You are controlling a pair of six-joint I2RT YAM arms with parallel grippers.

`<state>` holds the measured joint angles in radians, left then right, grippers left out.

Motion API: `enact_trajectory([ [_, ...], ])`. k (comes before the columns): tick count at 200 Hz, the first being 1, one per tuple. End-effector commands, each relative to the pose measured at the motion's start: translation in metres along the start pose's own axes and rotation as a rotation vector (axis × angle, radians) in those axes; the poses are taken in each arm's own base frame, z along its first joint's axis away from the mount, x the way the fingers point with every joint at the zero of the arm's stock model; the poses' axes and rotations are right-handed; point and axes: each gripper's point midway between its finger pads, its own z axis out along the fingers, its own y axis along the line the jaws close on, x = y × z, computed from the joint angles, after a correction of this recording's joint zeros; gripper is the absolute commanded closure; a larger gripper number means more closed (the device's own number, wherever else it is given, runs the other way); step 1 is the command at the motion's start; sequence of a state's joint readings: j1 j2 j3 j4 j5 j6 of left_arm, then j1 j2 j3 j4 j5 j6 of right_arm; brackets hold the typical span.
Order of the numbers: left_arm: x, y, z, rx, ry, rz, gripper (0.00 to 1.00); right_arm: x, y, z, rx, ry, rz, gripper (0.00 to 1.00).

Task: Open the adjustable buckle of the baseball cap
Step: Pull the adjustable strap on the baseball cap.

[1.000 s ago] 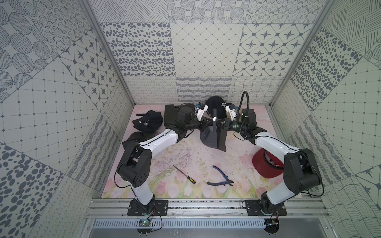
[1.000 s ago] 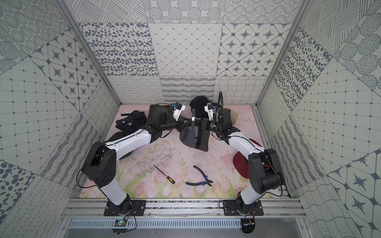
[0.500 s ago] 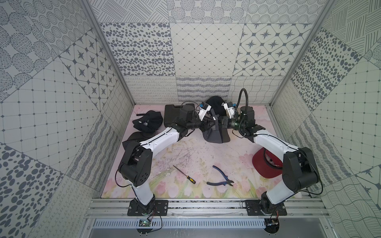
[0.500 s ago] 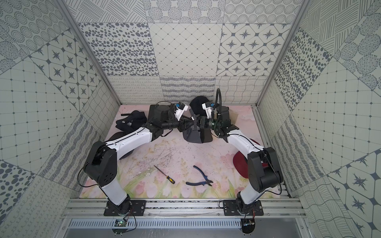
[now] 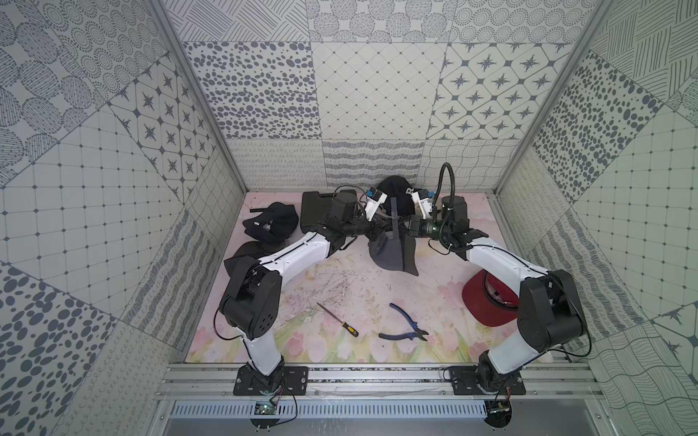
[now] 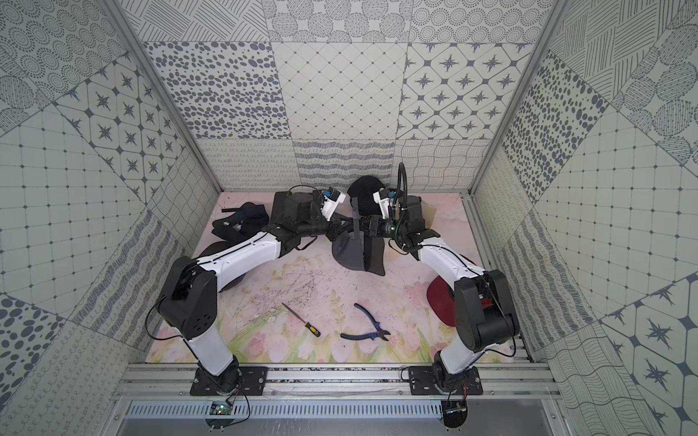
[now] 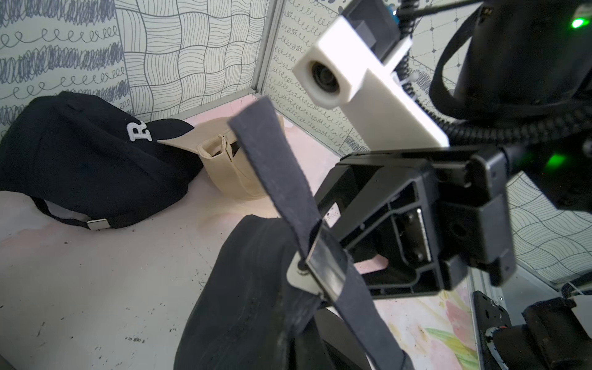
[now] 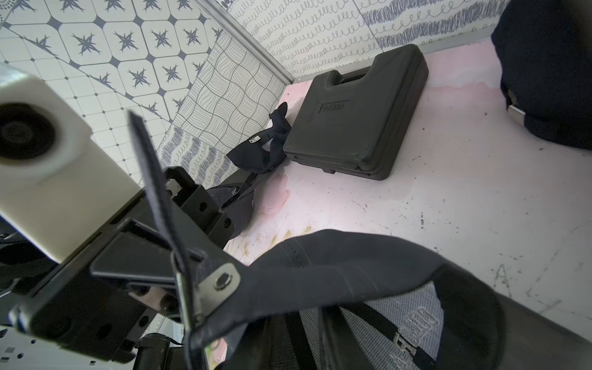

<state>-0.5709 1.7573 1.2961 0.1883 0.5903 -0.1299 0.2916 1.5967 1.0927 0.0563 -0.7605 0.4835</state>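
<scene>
The cap point(image 5: 393, 254) is just above centre in both top views, between the two arms, with its strap point(image 5: 394, 209) sticking up. The left gripper point(image 5: 382, 225) is clamped on the strap beside the metal buckle point(image 7: 323, 266). The right gripper point(image 5: 405, 226) meets the buckle from the opposite side; whether its jaws grip anything I cannot tell. Pliers point(image 5: 404, 329) lie at lower centre.

Cap point(image 5: 393, 256), bunched up short half second ago, hangs long again, brim down; strap point(image 5: 393, 207) back upright.
</scene>
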Motion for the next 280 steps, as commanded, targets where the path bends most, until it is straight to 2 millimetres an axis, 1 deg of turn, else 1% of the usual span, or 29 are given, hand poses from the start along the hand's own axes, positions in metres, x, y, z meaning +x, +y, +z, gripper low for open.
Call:
enact_trajectory([
  [1, -0.018, -0.002, 0.0, -0.018, -0.084, -0.006, 1.0, -0.007, 0.023, -0.028, -0.07, -0.045, -0.071, 0.61],
  [18, -0.019, 0.002, 0.0, -0.034, -0.102, -0.025, 1.0, 0.002, 0.026, -0.039, -0.073, -0.035, -0.087, 0.52],
  [30, -0.019, 0.004, 0.001, -0.04, -0.11, -0.031, 1.0, 0.01, 0.034, -0.043, -0.112, -0.021, -0.107, 0.48],
  [43, -0.018, 0.005, 0.004, -0.035, -0.112, -0.037, 1.0, 0.017, 0.044, -0.047, -0.164, -0.012, -0.12, 0.46],
  [62, -0.018, 0.004, 0.006, -0.018, -0.12, -0.038, 1.0, 0.024, 0.053, -0.051, -0.201, -0.005, -0.133, 0.46],
  [74, -0.018, 0.002, 0.007, -0.006, -0.122, -0.035, 1.0, 0.024, 0.053, -0.052, -0.197, -0.006, -0.127, 0.48],
  [84, -0.02, 0.001, 0.007, 0.002, -0.131, -0.033, 1.0, 0.021, 0.052, -0.051, -0.186, -0.009, -0.114, 0.52],
  [98, -0.022, -0.002, 0.007, 0.014, -0.14, -0.028, 1.0, 0.018, 0.048, -0.048, -0.169, -0.012, -0.085, 0.57],
  [121, -0.023, -0.003, 0.009, 0.023, -0.138, -0.021, 1.0, 0.011, 0.045, -0.042, -0.178, -0.021, -0.054, 0.63],
  [152, -0.022, -0.004, 0.009, 0.028, -0.135, -0.019, 1.0, 0.005, 0.04, -0.035, -0.172, -0.029, -0.028, 0.63],
  [175, -0.022, -0.006, 0.009, 0.032, -0.133, -0.017, 1.0, 0.0, 0.04, -0.033, -0.177, -0.037, -0.027, 0.6],
  [211, -0.023, -0.009, 0.011, 0.05, -0.126, -0.017, 1.0, -0.005, 0.037, -0.027, -0.179, -0.038, -0.029, 0.61],
  [238, -0.021, -0.011, 0.014, 0.057, -0.119, -0.018, 1.0, -0.008, 0.037, -0.022, -0.195, -0.037, -0.03, 0.67],
  [280, -0.023, -0.01, 0.014, 0.044, -0.127, -0.019, 1.0, -0.006, 0.04, -0.019, -0.213, -0.027, -0.035, 0.81],
])
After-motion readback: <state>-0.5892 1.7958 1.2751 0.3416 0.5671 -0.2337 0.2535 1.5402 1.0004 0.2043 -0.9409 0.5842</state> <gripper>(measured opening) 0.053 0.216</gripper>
